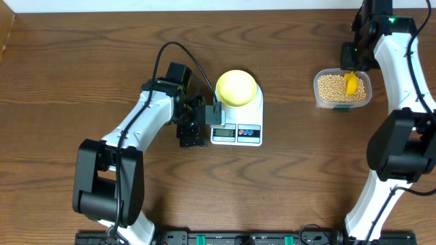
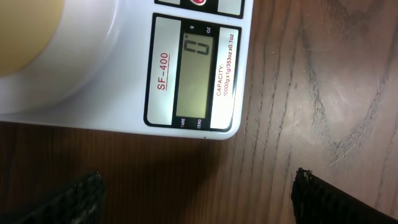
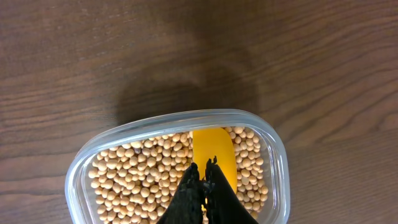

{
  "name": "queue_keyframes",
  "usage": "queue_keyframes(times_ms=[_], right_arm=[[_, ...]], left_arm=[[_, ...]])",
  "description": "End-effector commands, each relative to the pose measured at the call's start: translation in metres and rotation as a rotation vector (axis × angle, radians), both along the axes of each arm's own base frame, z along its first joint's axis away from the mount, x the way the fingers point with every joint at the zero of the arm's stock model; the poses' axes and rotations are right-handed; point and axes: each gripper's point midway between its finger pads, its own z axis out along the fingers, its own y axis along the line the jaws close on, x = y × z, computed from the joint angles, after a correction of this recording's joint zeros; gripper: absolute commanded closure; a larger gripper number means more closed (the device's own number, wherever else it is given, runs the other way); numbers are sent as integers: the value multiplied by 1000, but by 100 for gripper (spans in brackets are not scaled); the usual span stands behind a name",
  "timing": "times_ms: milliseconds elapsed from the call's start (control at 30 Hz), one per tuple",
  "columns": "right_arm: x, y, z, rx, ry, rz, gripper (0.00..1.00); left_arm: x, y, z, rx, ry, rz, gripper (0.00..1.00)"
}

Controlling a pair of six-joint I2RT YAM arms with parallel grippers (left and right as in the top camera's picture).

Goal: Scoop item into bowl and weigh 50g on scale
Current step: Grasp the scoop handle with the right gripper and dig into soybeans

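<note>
Many beans (image 3: 155, 177) are lying in the clear tub (image 3: 278, 163), where the right hand (image 3: 204, 167) is pinching a yellow scoop (image 3: 211, 143). The left hand (image 2: 196, 186) is hovering spread wide beside the scale (image 1: 253, 114) carrying the bowl (image 1: 236, 87).

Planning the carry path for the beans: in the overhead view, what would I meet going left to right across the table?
left gripper → scale → clear tub holding the beans
</note>
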Motion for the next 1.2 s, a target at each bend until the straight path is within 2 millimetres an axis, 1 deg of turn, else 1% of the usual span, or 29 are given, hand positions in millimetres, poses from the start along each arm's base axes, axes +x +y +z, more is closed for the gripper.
queue_keyframes(times_ms=[0, 133, 200, 233, 267, 333, 367, 400, 433, 533, 567, 633, 667, 733, 767, 833, 867, 933, 967, 1000, 1100, 1167], right_arm=[[4, -15, 5, -39, -25, -20, 99], [14, -21, 9, -43, -75, -32, 99], [16, -21, 10, -43, -82, -32, 95], [16, -21, 10, -43, -81, -32, 90], [15, -21, 9, -43, -77, -32, 82], [12, -21, 8, -43, -64, -32, 74], [11, -21, 8, -42, -60, -31, 67], [10, -21, 8, -42, -58, -31, 55], [10, -21, 8, -42, -57, -31, 48], [8, -20, 7, -41, -49, -31, 33], [6, -20, 6, -40, -41, -31, 30], [2, -20, 5, -39, -23, -31, 29], [1, -20, 5, -38, -17, -31, 30], [-1, -19, 4, -36, -9, -31, 41], [-2, -19, 4, -33, -7, -29, 43], [2, -20, 5, -29, -25, -43, 44], [6, -19, 6, -2, -46, -65, 53], [15, -8, 10, 124, -89, -52, 68], [16, -4, 13, 178, -98, -61, 72], [15, -2, 16, 216, -100, -83, 72], [12, -10, 21, 228, -98, -128, 64], [8, -15, 20, 229, -85, -139, 60]], left_arm=[[-3, 2, 3, 5, 1, 16, 2], [-3, 2, 3, 5, 1, 17, 2], [-3, 2, 3, 5, 2, 16, 2], [-3, 2, 3, 5, 1, 17, 2], [-3, 2, 3, 5, 1, 16, 2], [-3, 2, 3, 5, 1, 17, 2], [-3, 2, 3, 5, 1, 16, 2], [-3, 2, 3, 5, 1, 16, 2], [-3, 2, 3, 5, 1, 16, 2], [-3, 2, 3, 5, 1, 16, 2], [-3, 2, 3, 5, 1, 16, 2], [-3, 2, 3, 5, 1, 16, 2], [-3, 2, 3, 5, 1, 16, 2], [-3, 2, 3, 5, 1, 16, 2], [-3, 2, 3, 5, 2, 16, 2], [-3, 2, 3, 5, 1, 16, 2], [-3, 2, 3, 5, 1, 16, 2], [-3, 2, 3, 5, 1, 16, 2], [-3, 2, 3, 5, 1, 16, 2], [-3, 2, 3, 5, 1, 16, 2], [-3, 2, 3, 5, 1, 16, 2], [-3, 2, 3, 5, 1, 16, 2]])
